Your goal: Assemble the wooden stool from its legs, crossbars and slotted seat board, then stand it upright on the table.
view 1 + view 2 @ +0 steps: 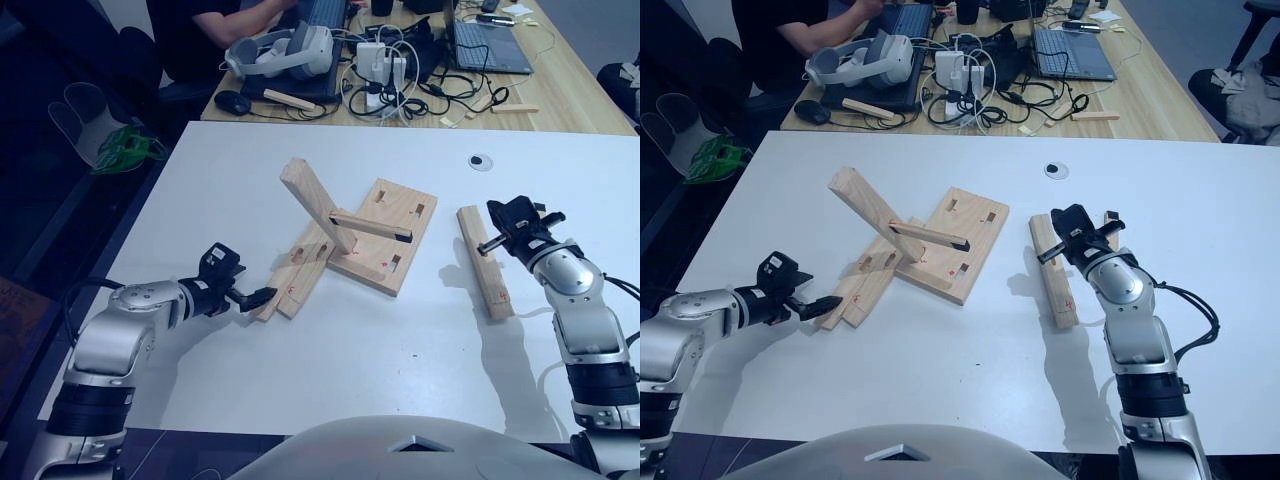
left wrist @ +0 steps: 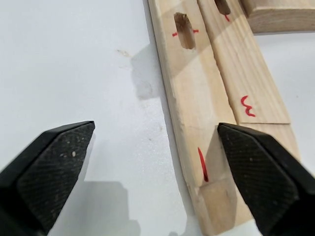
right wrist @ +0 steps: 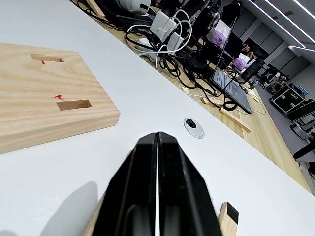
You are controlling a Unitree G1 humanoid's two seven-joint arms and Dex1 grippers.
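- Left wrist view showed your left gripper [image 2: 155,167] holding nothing. Its fingers [image 2: 54,167] were spread wide, one over bare tabletop [image 2: 74,59], the other above the near end of two legs [image 2: 197,123]. Those lay flat, side by side, toward the tabletop's left edge.
- Toward the right edge, your right gripper [image 1: 487,247] was pressed closed on nothing, at a loose leg [image 1: 497,290]. They did not touch.
- At the centre, the seat board [image 1: 385,205] lay slots-up, carrying one tilted leg [image 1: 315,205] with a crossbar [image 1: 370,227] jutting from it.
- I judged you early in assembly, about to pick up a second leg. Next you needed to centre the spread fingers across one leg's end before closing.
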